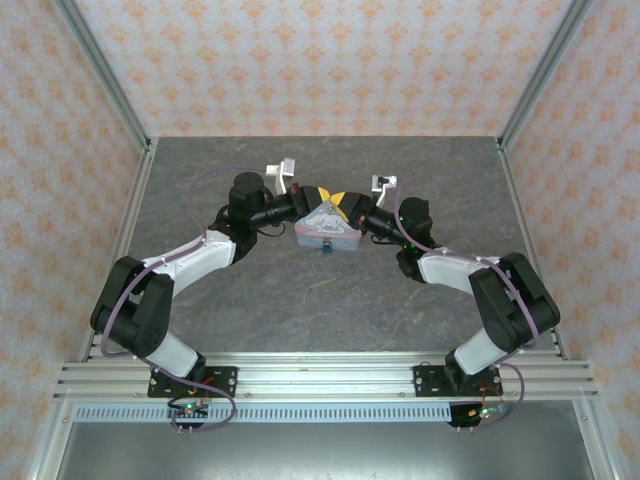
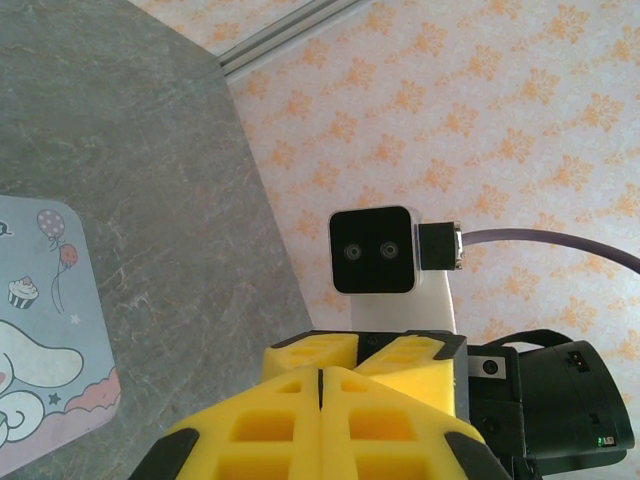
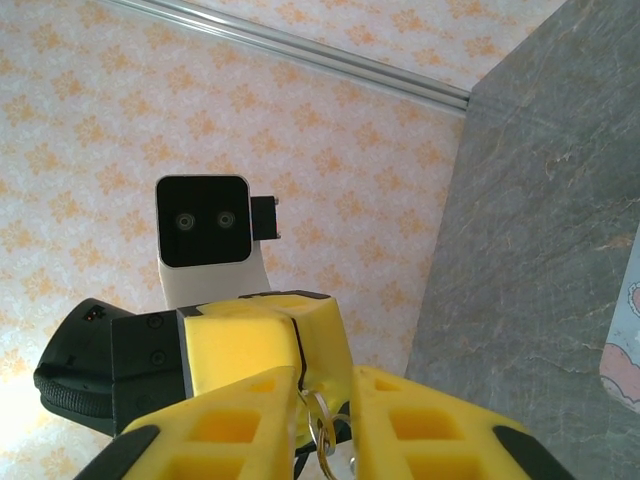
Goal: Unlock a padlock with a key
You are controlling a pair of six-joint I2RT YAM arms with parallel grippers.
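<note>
Closed left pincer [image 2: 320,388] meets right pincer [image 3: 323,392] above the tin box [image 1: 323,236]

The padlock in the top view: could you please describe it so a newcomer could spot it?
On the grey table, find the pale cartoon-printed tin box at the centre. The padlock sits at the middle of its near edge: tiny and dark teal against the pastel box.

light: bright, even | shadows: faint — soft-edged | focus: nearest fingers [image 3: 430,395] slightly blurred
</note>
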